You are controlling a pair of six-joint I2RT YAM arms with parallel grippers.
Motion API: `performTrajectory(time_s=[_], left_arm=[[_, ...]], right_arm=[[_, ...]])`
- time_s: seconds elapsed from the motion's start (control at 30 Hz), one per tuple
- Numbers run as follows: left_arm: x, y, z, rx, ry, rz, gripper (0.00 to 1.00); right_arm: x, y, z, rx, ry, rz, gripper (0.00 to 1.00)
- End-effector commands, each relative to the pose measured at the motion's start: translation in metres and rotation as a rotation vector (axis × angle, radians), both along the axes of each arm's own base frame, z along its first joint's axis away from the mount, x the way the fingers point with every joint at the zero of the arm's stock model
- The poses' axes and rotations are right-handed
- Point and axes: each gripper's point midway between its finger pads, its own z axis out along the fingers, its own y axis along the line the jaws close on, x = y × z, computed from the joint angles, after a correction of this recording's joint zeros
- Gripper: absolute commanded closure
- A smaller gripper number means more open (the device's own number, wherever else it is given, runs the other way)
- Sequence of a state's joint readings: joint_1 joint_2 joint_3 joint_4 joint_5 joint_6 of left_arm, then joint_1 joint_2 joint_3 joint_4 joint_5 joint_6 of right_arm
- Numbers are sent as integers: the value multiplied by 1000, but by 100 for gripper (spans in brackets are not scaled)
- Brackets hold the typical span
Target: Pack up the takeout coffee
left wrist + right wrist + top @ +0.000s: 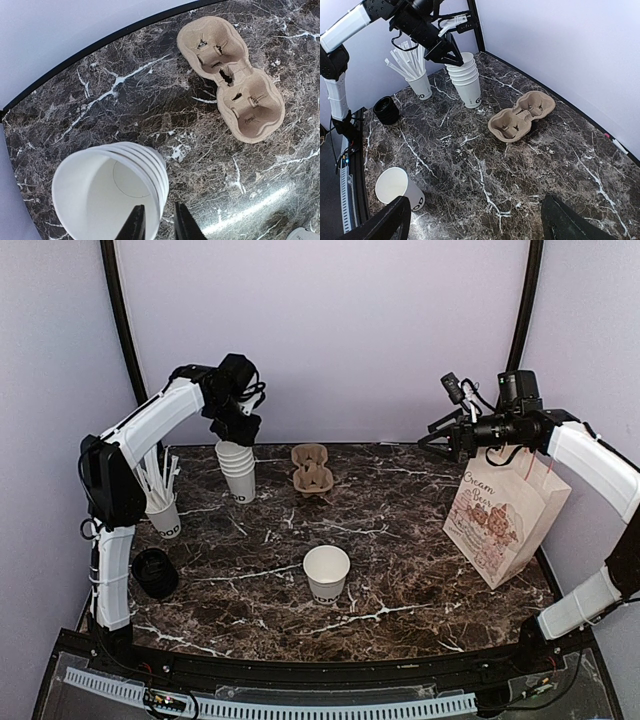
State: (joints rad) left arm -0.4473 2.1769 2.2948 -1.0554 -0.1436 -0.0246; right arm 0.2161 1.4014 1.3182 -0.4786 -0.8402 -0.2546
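The single white paper cup (326,573) with black lettering stands open, with no lid on it, at the table's middle front; it also shows in the right wrist view (399,189). A stack of round black lids stands at the left edge, apart from it. My left gripper (235,435) is over the stack of nested white cups (238,472). In the left wrist view its fingers (159,215) straddle the top cup's rim (110,190) with a narrow gap on each side. My right gripper (440,435) is wide open and empty, held high at the back right (475,220).
A brown two-cup pulp carrier (311,468) lies at the back middle, right of the stack. A white cup with wrapped straws (163,512) stands at the left. A printed paper bag (505,515) stands at the right edge, below my right arm.
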Motion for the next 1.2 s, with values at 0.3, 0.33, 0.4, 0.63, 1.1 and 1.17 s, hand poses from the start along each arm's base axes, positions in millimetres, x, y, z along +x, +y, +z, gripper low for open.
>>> performTrajectory(time_s=[0.3,0.33,0.4,0.63,1.1,1.17], left_arm=[[-63,-3,105,-25,-169,-3,59],[-71,-4,107,-22,-168,-5,58],[-93,-3,104,-16,-151,-7,58],[-181,13,83,-72,-43,36,59],[-304,73,-56,-74,282,218,59],[-310,82,-69,-49,298,258,58]], right_arm=[[-3,6,19,4,-36,29,9],[-2,6,19,-1,-39,29,9],[-1,9,18,-8,-40,36,9],[-1,24,11,-37,-32,76,10],[-9,52,-3,-94,-28,150,11],[-12,54,-3,-99,-30,155,11]])
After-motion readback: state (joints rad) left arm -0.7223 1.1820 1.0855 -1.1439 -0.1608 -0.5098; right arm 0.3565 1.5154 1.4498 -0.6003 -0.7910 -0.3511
